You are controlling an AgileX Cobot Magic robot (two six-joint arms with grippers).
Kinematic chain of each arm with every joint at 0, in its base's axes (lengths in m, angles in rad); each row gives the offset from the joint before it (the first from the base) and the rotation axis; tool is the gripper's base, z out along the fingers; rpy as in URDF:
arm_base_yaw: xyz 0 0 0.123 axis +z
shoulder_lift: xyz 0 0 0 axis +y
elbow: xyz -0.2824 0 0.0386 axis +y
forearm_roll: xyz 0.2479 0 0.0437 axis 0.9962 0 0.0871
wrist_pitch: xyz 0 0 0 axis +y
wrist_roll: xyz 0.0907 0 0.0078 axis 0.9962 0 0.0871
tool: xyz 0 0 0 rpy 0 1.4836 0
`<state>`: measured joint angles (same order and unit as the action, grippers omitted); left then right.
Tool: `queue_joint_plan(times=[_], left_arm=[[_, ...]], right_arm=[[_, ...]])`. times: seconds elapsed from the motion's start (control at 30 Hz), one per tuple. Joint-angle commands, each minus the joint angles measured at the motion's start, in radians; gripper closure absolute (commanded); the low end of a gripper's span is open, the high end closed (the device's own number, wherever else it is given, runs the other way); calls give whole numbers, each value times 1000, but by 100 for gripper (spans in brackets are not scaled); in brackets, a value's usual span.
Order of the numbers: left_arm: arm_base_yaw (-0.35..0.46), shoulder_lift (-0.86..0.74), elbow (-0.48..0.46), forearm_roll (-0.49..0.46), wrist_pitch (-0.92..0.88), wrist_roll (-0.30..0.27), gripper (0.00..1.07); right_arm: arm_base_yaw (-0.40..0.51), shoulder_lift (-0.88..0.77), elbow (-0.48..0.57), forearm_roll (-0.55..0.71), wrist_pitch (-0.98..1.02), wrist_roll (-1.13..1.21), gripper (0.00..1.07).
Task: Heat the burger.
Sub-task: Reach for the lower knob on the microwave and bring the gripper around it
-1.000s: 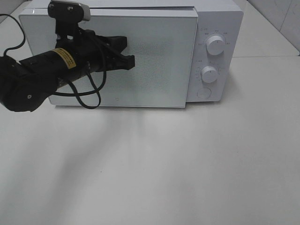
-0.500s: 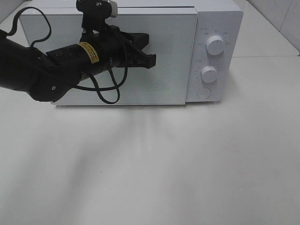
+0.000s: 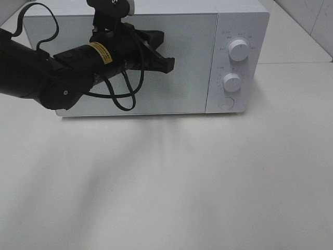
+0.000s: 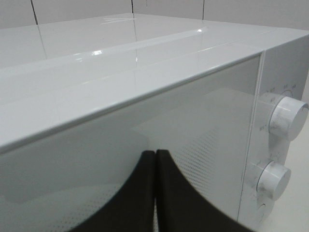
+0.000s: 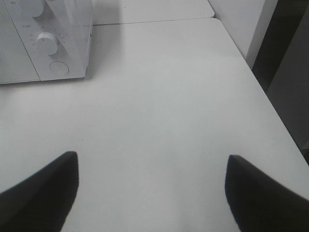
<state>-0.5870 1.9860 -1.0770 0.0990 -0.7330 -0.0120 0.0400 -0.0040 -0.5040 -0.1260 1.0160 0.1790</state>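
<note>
– While the left gripper (image 3: 167, 65) hangs with its jaws pressed together and nothing between them, tip at the microwave door (image 3: 192, 88), what should it mind?

– I judge the step to be seating that door. Push square into the panel without sliding across it. Push on the side next to the control strip (image 3: 252, 67), where I'd guess the latch sits. From the high camera the door looks flush with that strip. The left wrist camera shows the seam running straight down beside the upper knob (image 3: 239, 50). Whether the tip actually touches the panel, I can't tell.

– And afterwards?

– Probably that knob or the lower knob (image 3: 232, 82) needs turning, and the jaws would have to part for it. The print around them is too small to tell which is the timer.

– Where is the burger?

– It shows in no view. The door is milky white and reveals nothing behind it. I'd suppose it sits inside the microwave (image 3: 171, 6), but that is only a guess.

– So which way does it point, and where does its long axis lie?

– That can't be told while it is hidden.

– The other arm?

– The right gripper (image 5: 152, 183) hangs over the white table (image 5: 159, 96) with its jaws spread wide, holding nothing, well apart from the microwave.
</note>
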Motion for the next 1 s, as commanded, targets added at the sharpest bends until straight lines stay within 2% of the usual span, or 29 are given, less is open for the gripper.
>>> queue_joint_plan(times=[0.03,0.27,0.37,0.4,0.43,0.5,0.53,0.57,0.6,0.63,0.67,0.7,0.73,0.77,0.87,0.93,1.0], left_arm=[[29,-10,-28,-161,27,-14,107],[-28,-49,-17,-165,77,-14,107],[-66,-72,-12,-170,158,-26,106],[-72,-79,-12,-169,185,-32,102],[-72,-79,-12,-169,185,-32,102],[-101,-94,-12,-169,269,-39,79],[-101,-94,-12,-169,269,-39,79],[-119,-104,-12,-169,318,-38,52],[-128,-109,-12,-169,342,-38,37],[-128,-109,-12,-169,342,-38,37],[-144,-120,-12,-169,401,-38,15],[-144,-120,-12,-169,401,-38,15],[-160,-140,-12,-166,464,-38,4],[-170,-156,-12,-166,529,-38,5],[-175,-167,-12,-166,563,-38,6],[-175,-217,-12,-170,733,-38,6],[-175,-233,-12,-170,779,-38,6]], right_arm=[[-5,-29,1,-1,-12,-3,31],[-5,-29,1,-1,-12,-3,31],[-5,-29,1,-1,-12,-3,31],[-5,-29,1,-1,-12,-3,31],[-5,-29,1,-1,-12,-3,31],[-5,-29,1,-1,-12,-3,31],[-5,-29,1,-1,-12,-3,31],[-5,-29,1,-1,-12,-3,31],[-5,-29,1,-1,-12,-3,31],[-5,-29,1,-1,-12,-3,31],[-5,-29,1,-1,-12,-3,31],[-5,-29,1,-1,-12,-3,31],[-5,-29,1,-1,-12,-3,31],[-5,-29,1,-1,-12,-3,31],[-5,-29,1,-1,-12,-3,31],[-5,-29,1,-1,-12,-3,31],[-5,-29,1,-1,-12,-3,31]])
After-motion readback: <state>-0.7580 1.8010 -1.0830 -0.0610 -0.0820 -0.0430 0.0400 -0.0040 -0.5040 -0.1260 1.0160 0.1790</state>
